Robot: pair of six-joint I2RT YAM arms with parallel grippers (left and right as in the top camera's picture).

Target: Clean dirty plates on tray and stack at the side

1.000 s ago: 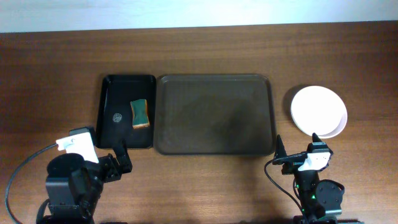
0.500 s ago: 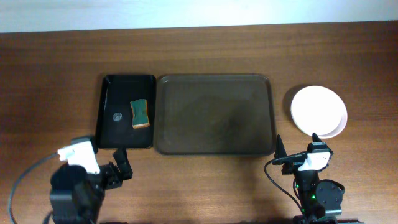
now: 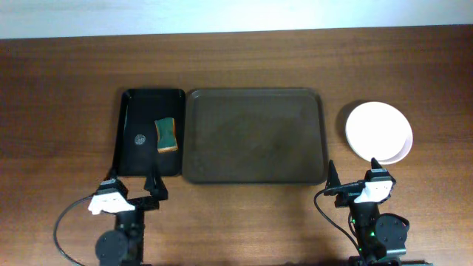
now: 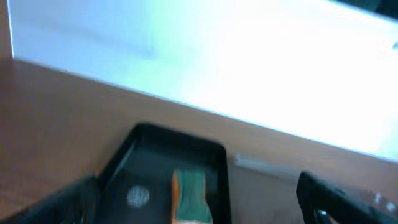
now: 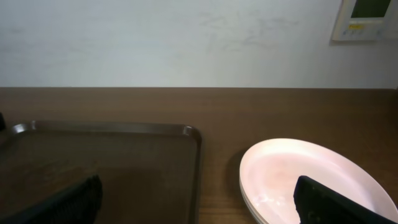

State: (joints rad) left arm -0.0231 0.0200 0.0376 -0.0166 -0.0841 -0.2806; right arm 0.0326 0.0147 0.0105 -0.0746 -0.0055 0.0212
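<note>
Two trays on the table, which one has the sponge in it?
The small black tray, the left of the two: the green sponge lies in it. The larger brown tray beside it has no sponge.

I am seeing the white plates (image 3: 379, 131) sitting stacked and right side up toward the right edge of the worktop, just beside the short right side of the wide dark brown tray (image 3: 255, 137), which is lying flat near the middle.
</note>
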